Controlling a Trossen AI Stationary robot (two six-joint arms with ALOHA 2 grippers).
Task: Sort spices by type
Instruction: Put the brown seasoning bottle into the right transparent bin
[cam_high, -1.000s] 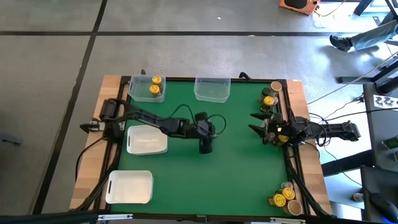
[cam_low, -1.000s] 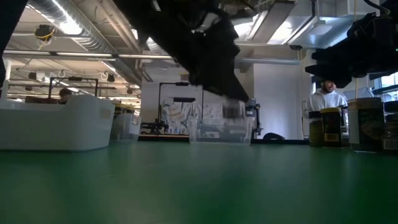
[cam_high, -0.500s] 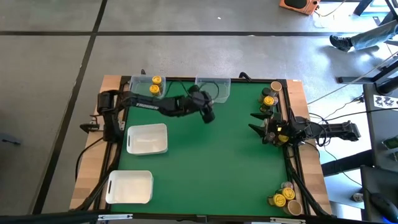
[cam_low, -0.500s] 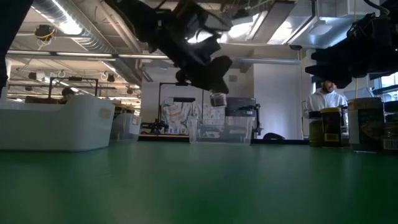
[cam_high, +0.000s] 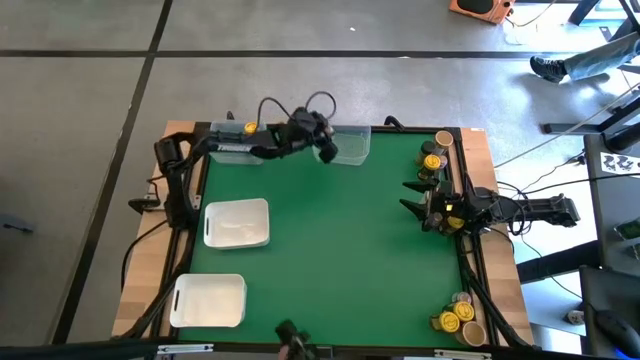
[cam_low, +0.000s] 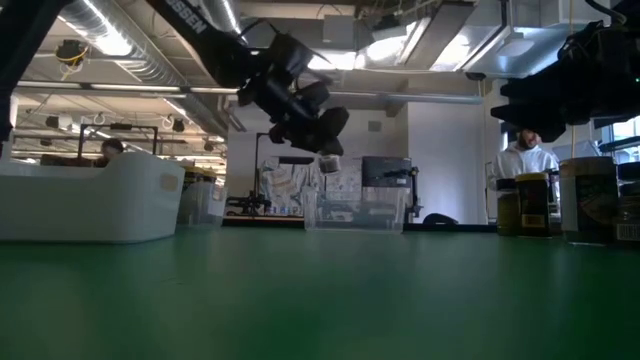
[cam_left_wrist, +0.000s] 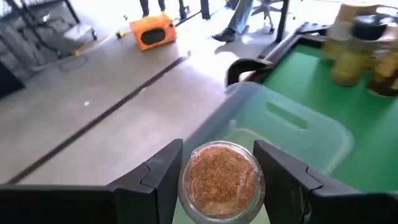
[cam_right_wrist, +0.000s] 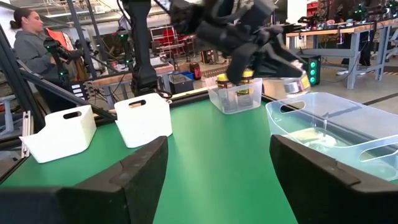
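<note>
The surface (cam_high: 340, 250) is a flat green mat on a pale wooden frame. Two white rectangular trays, opaque with rounded corners, sit on its left side: one (cam_high: 236, 222) at mid-depth, one (cam_high: 209, 300) at the near corner. Two clear plastic tubs stand along the far edge; the left tub (cam_high: 228, 148) holds yellow-lidded jars, the right tub (cam_high: 350, 145) has translucent, rounded walls.

The left gripper (cam_high: 325, 150) is raised over the right tub's left end, its dark jaws clamped on a spice jar (cam_left_wrist: 221, 180): small, round, clear-walled, filled with coarse reddish-brown granules, seen end-on in the left wrist view, above the tub's open mouth.

The right gripper (cam_high: 412, 198) hovers near the right edge at mid-depth, jaws spread and holding nothing.

More jars stand on the right edge: a far cluster (cam_high: 434, 158) and a near cluster (cam_high: 458, 318), with yellow and tan lids.
</note>
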